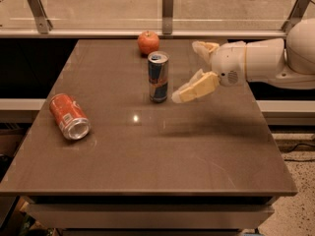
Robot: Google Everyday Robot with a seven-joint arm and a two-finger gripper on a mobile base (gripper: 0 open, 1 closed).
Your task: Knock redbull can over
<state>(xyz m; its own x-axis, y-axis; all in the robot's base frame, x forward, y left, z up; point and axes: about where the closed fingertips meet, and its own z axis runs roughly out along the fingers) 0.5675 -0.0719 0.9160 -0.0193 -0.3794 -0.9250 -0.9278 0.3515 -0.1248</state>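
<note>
Released and empty, the hand (pixel 186 71) hangs right of centre, its lower finger (pixel 194 88) just beside the upright redbull can (pixel 158 76), apparently poised to sweep sideways into it. That can stands mid-bench (pixel 197 156), an apple (pixel 148 42) behind it and a toppled red soda can (pixel 69 116) well left.

On the desk (pixel 197 161) the redbull can (pixel 158 76) stands upright toward the far edge, an apple (pixel 148 42) sits at that edge, and a red soda can (pixel 69 117) lies near the left edge. My gripper (pixel 186 71) hangs spread just right of the redbull can.
</note>
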